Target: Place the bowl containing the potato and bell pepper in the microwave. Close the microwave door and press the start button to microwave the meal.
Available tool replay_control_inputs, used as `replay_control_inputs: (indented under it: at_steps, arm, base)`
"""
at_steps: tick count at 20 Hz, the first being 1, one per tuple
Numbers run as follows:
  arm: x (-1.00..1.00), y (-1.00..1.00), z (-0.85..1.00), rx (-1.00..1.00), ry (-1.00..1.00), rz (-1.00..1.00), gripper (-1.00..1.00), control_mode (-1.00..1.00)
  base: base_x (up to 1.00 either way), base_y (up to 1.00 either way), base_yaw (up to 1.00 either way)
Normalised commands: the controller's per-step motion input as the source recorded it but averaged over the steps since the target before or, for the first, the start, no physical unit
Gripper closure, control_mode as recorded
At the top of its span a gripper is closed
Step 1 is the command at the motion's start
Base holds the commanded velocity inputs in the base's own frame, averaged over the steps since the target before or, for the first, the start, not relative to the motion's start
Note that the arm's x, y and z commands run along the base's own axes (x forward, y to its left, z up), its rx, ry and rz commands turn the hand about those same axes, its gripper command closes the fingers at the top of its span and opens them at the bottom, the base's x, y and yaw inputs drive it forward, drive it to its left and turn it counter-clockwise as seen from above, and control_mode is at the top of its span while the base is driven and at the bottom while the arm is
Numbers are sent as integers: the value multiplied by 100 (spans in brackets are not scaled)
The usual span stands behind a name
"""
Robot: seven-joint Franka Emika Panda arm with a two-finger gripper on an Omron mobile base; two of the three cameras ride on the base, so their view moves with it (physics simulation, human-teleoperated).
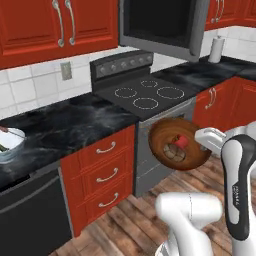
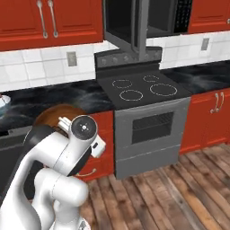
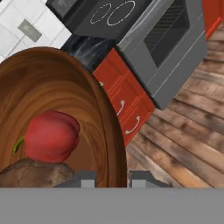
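The gripper (image 3: 107,179), clamped on the rim of the wooden bowl (image 1: 179,144), holds it in the air in front of the stove (image 1: 150,95), below the microwave (image 1: 165,25). The bell pepper (image 3: 51,135) and potato (image 3: 33,173) sit inside, and the microwave door (image 1: 160,27) hangs open, apparently to receive the meal.

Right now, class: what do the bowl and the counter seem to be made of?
Bowl: looks like wood with a smooth, slightly glossy finish; brown ring grain shows. Counter: probably polished stone, black with pale veins; being rendered, it could be laminate.
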Motion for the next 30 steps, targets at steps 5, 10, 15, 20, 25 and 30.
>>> replay_control_inputs:
  at_steps: [5,10,15,20,25,30]
  arm:
    - [0,0,0,0,0,0,100,100]
    - [0,0,0,0,0,0,100,100]
    - [0,0,0,0,0,0,100,100]
    - [0,0,0,0,0,0,100,100]
    - [0,0,0,0,0,0,100,100]
    - [0,0,0,0,0,0,100,100]
  base:
    - [22,-68,-48]
    - [55,-69,-37]
    - [73,-59,-16]
    - [68,-29,8]
    - [57,-16,40]
    - [72,-34,42]
